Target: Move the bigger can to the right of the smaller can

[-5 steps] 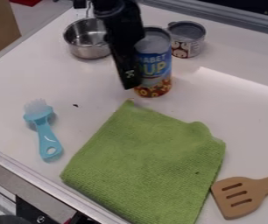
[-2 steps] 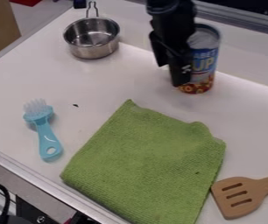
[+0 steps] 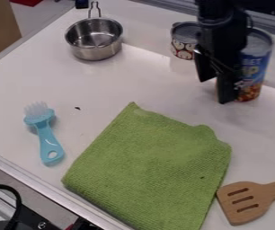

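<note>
- Bigger can (image 3: 257, 65): upright, immediately right of the gripper (image 3: 215, 89) as the camera sees it; its left part is hidden behind the gripper; blue label above, food picture near the base; it stands to the right of the smaller can (image 3: 184, 42).
- Gripper: low over the counter (image 3: 98, 99), overlapping the near left side of the bigger can in the view; it is open, not clamped on that can.
- Smaller can: upright, behind the gripper and to its left; its right edge is partly covered by the arm (image 3: 223, 20), which enters from the top edge.
- Metal pot (image 3: 94, 53): well to the left of the gripper and farther back; handle directed toward the top edge.
- Green cloth (image 3: 152, 166): flat on the counter, in front of the gripper and mostly to its left.
- Blue brush (image 3: 48, 139): far left of the gripper and nearer the camera; bristles toward the back, holed handle end toward the front.
- Wooden spatula (image 3: 248, 204): in front of the gripper, slightly to its right; slotted head beside the cloth, handle running off the right edge.
</note>
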